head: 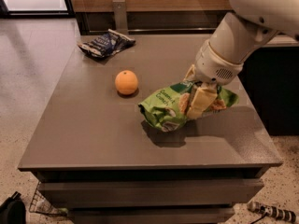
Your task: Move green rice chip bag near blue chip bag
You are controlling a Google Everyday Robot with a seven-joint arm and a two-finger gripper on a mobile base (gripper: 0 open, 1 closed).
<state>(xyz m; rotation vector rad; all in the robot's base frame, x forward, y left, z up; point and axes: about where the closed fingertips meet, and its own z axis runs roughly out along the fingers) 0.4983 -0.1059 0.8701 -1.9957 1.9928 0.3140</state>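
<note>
The green rice chip bag is bright green and crumpled, held a little above the grey table at centre right, with its shadow on the table below. My gripper comes down from the upper right and is shut on the bag's middle; one cream finger lies across its front. The blue chip bag is small and dark navy and lies at the table's far left corner, well apart from the green bag.
An orange sits on the table between the two bags, left of the gripper. A dark counter and wooden wall run behind the table. The table's front edge is below the green bag.
</note>
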